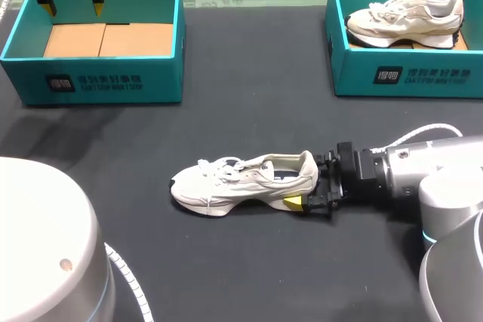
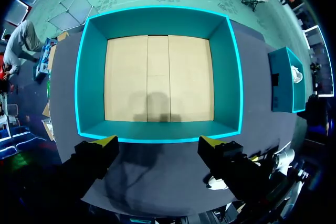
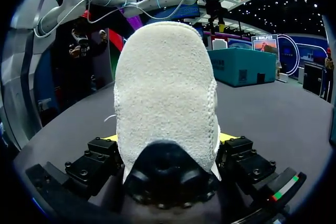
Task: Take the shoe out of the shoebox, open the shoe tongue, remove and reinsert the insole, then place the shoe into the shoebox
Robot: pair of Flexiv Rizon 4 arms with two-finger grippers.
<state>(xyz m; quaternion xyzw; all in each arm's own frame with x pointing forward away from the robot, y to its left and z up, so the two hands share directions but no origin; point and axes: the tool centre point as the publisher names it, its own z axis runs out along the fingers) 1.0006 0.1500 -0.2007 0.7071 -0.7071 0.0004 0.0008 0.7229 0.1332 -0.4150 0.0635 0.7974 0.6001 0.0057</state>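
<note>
Right gripper clamps the heel of the shoe lying mid-frame on the table, left gripper hangs fingers apart over the upper-left shoebox, and that heel-only pinch could let the shoe twist loose on a lift.

1. Head view: bright, even light falls from above. The dark table reads matte, and the shoe casts only a thin, soft shadow under its sole.
2. Head view: the white casing of my left arm is the brightest surface.
3. Left wrist view: my left gripper throws a soft shadow onto the cardboard floor of the shoebox. The box rim glows bright cyan, and its straight walls bow outward.
4. Right wrist view: the shoe's heel, hard against the lens, is evenly lit. Its black tab sits in shade and looks soft.
</note>
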